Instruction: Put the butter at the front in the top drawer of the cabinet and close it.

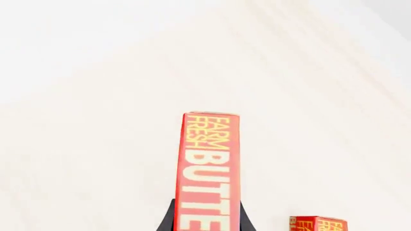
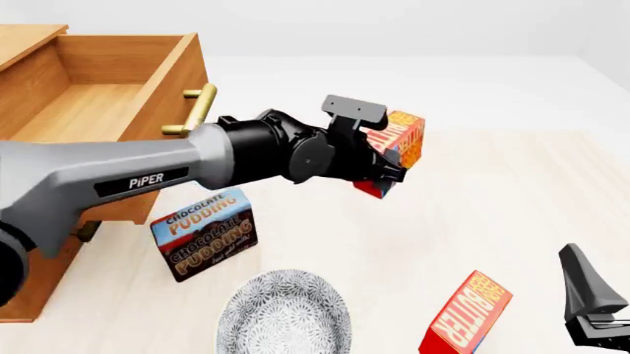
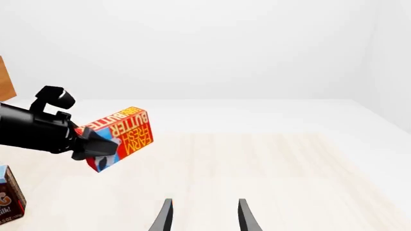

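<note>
My left gripper (image 2: 382, 168) is shut on a red butter box (image 2: 399, 147), holding it tilted in the air over the middle of the table, to the right of the open top drawer (image 2: 108, 81). In the left wrist view the box (image 1: 209, 168) stands between the dark fingers (image 1: 168, 219). A second butter box (image 2: 465, 313) leans on the table near its front edge. My right gripper (image 2: 580, 276) is low at the front right, open with nothing between its fingers (image 3: 165, 214). The cabinet (image 2: 40, 251) stands at the left.
A brown-and-blue Chocolate Pudding box (image 2: 205, 232) stands just in front of the cabinet. A patterned grey plate (image 2: 283, 313) lies near the front edge. The drawer's brass handle (image 2: 197, 110) sticks out towards the held box.
</note>
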Robot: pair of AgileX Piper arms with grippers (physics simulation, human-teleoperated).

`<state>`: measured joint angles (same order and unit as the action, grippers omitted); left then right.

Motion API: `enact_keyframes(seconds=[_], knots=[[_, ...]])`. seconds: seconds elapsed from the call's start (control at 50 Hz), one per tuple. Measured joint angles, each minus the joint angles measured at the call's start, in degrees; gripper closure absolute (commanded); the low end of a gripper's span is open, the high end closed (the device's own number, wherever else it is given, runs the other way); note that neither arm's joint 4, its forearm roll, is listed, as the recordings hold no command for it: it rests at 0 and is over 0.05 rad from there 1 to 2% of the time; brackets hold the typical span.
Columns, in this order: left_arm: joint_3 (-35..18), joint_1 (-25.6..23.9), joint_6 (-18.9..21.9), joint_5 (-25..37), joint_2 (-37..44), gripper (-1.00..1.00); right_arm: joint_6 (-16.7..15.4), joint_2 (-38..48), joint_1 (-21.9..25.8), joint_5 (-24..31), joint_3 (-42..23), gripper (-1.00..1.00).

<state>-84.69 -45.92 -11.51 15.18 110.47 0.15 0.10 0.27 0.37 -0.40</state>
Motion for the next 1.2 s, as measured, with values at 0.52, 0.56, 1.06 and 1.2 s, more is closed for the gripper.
enact_keyframes(seconds=[0.52,0.56,1.06,1.2], knots=[[1.6,7.1,5.0,11.5,-13.7,1.0,0.0,0.0,0.0,0.1,0.0,-1.0],[1.6,7.6,5.3,12.2,-14.3,1.0,0.0,0.0,0.0,0.1,0.0,-1.0],[-1.4,15.6,9.4,22.1,-23.0,1.0,0.0,-0.1,0.0,0.1,-0.1,-1.0],[-1.9,17.9,10.5,24.3,-24.9,1.0,0.0,0.0,0.0,0.1,-0.1,-1.0]])
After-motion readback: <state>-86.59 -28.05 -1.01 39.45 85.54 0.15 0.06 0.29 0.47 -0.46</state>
